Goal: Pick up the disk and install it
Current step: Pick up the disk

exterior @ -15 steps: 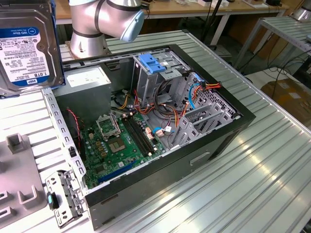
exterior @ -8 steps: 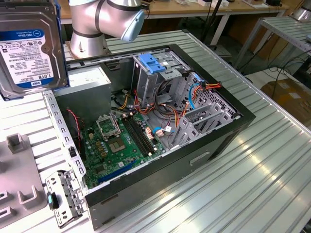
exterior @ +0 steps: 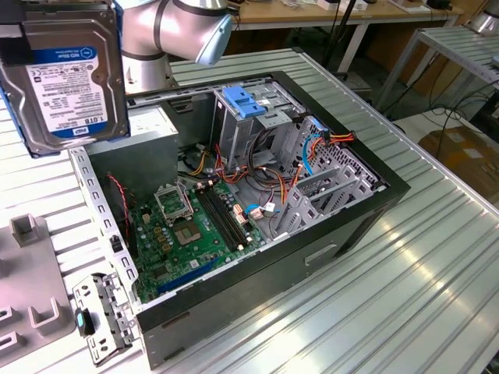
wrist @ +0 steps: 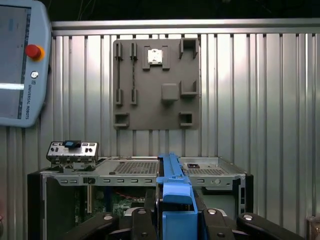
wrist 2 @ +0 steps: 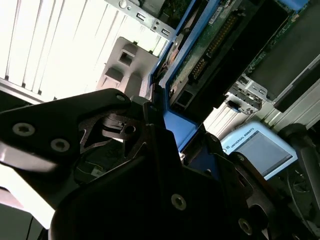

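Note:
The disk (exterior: 66, 78), grey metal with a white label and blue side rails, hangs in the air at the exterior view's upper left, above the open computer case (exterior: 312, 257). In the first wrist view my gripper (wrist: 175, 222) is shut on the disk (wrist: 172, 175), with its black fingers (wrist: 142, 225) against the blue rail on either side. The second wrist view shows the gripper (wrist 2: 170, 130) clamped on the blue rail of the disk (wrist 2: 220, 35), whose circuit-board underside faces the camera. The case lies below the disk, with the tall metal cage (exterior: 245, 101) under its blue latch near the back.
The green motherboard (exterior: 195, 226) and loose cables (exterior: 312, 148) lie inside the case. A grey fixture plate (wrist: 155, 85) rests on the ribbed table (exterior: 437, 273) beside it. A small metal bracket (exterior: 97, 319) sits at the case's corner. A teach pendant (wrist: 20, 65) lies nearby.

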